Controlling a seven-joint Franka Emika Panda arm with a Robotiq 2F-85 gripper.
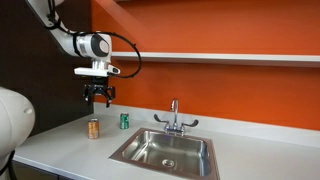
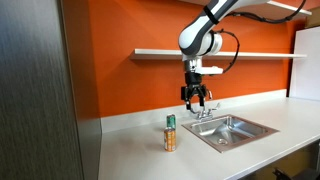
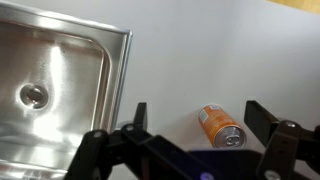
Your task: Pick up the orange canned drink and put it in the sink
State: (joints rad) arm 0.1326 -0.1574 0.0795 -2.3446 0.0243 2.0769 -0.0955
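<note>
The orange canned drink (image 1: 94,128) (image 2: 170,141) stands upright on the white counter, left of the sink (image 1: 190,150) (image 2: 238,128) in an exterior view. My gripper (image 1: 98,96) (image 2: 196,98) hangs open well above it, holding nothing. In the wrist view the orange canned drink (image 3: 220,125) shows from above with its silvery top, between the two dark fingers (image 3: 262,115) of my gripper (image 3: 200,113). The sink (image 3: 125,60), with its round drain, fills the left of that view.
A green can (image 1: 124,120) (image 2: 170,122) stands close to the orange one, nearer the wall. A chrome faucet (image 1: 174,118) (image 2: 205,110) rises behind the sink. An orange wall with a white shelf (image 1: 220,57) backs the counter.
</note>
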